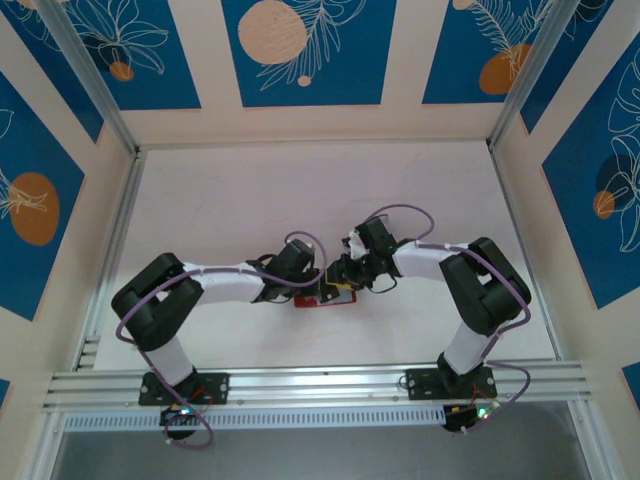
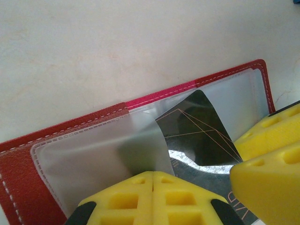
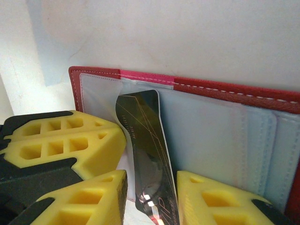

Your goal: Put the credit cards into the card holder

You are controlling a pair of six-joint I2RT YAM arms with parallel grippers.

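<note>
Right tool low, closing on dark card; left tool closed at card holder.

Arms white, black joints; purple cables; claw fingers yellow, latticed.

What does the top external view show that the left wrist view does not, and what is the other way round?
Top external: both arms whole, bases on the rail, blue patterned walls, and the left gripper and right gripper meeting from opposite sides over the card holder. Left wrist: the holder's clear sleeves, its white stitching, thin orange lines on the dark card, which leans against the sleeves, and the left fingers pressed together. Shared: the red holder on the pale table, with both grippers at it.
</note>
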